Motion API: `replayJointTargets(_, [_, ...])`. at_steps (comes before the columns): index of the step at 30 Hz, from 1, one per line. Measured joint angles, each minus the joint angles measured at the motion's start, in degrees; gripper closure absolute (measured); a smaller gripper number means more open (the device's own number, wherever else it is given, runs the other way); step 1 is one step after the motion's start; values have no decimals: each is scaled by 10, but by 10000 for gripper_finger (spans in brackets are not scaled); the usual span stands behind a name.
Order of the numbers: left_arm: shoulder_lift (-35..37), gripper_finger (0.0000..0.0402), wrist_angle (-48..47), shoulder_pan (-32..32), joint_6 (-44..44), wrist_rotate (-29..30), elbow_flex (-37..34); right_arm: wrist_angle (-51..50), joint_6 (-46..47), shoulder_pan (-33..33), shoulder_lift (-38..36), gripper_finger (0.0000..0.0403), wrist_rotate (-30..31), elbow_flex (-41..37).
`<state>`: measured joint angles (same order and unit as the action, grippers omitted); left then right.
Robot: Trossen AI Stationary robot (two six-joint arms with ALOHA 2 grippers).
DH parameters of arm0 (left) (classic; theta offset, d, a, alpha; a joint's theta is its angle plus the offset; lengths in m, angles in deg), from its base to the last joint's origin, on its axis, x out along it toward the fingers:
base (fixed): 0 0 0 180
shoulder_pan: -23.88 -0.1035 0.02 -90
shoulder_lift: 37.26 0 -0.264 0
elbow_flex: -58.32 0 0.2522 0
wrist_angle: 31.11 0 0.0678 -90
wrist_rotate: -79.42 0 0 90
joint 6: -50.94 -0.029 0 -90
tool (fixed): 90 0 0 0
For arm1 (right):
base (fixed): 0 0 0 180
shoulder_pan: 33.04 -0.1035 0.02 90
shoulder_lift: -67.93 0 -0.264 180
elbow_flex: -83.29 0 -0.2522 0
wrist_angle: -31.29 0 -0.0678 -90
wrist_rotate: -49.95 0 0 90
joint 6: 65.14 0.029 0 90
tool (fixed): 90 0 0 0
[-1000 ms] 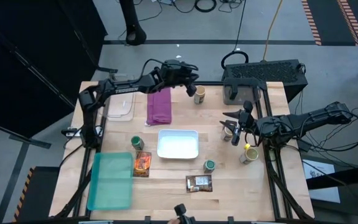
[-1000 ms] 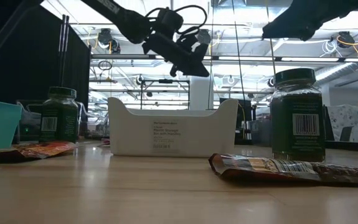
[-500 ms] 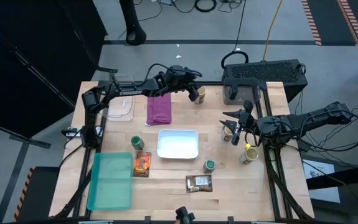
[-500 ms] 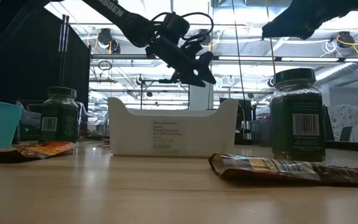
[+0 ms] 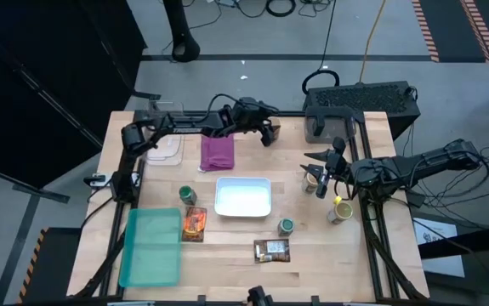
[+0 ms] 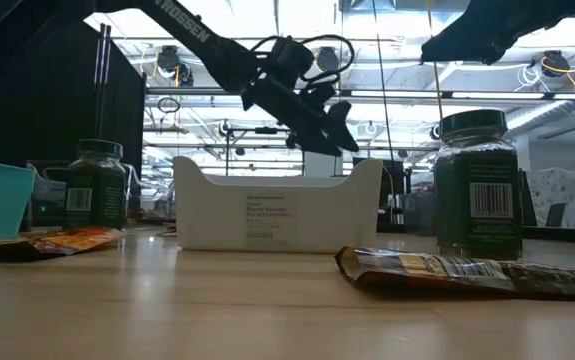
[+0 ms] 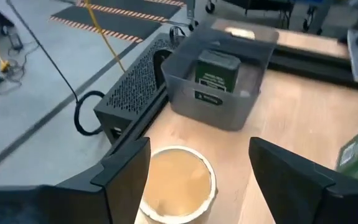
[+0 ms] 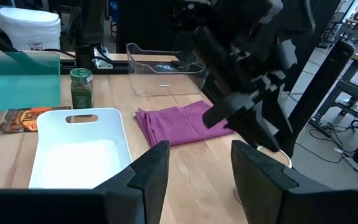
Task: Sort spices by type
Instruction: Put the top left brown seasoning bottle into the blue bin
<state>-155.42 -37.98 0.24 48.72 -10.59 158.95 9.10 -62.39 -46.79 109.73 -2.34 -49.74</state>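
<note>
My left gripper (image 5: 267,133) hangs open at the table's far edge, right of the purple cloth (image 5: 218,146). Its two fingers stand either side of a tan-lidded jar (image 7: 177,183), above its lid and clear of it. My right gripper (image 5: 319,180) waits open at the right, close by a second tan-lidded jar (image 5: 311,176); nothing shows between its fingers in the right wrist view. A third such jar (image 5: 339,212) stands nearer. Green-lidded jars (image 5: 188,195) (image 5: 286,226), an orange packet (image 5: 195,223) and a brown packet (image 5: 271,249) rest on the table.
A white tray (image 5: 243,196) sits mid-table, a teal bin (image 5: 151,246) near left, a clear container (image 5: 166,146) far left. A grey bin (image 7: 219,93) holding a green box stands just beyond the jar, beside a black unit (image 5: 363,100).
My left gripper has opened and moved down and toward the table's right edge, from beside the tan-lidded jar to directly over it. The jar has stayed in place.
</note>
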Motion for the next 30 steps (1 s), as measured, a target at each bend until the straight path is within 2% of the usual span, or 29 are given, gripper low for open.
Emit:
replayJointTargets(5, [-17,123,17,11,-43,6,0,-3,0,2,0,248,0,0])
replayJointTargets(11, [-27,123,32,9,-43,48,0,-5,2,2,0,248,-1,0])
replayJointTargets(30, [-54,123,44,-4,-36,47,0,-9,5,2,0,248,-1,0])
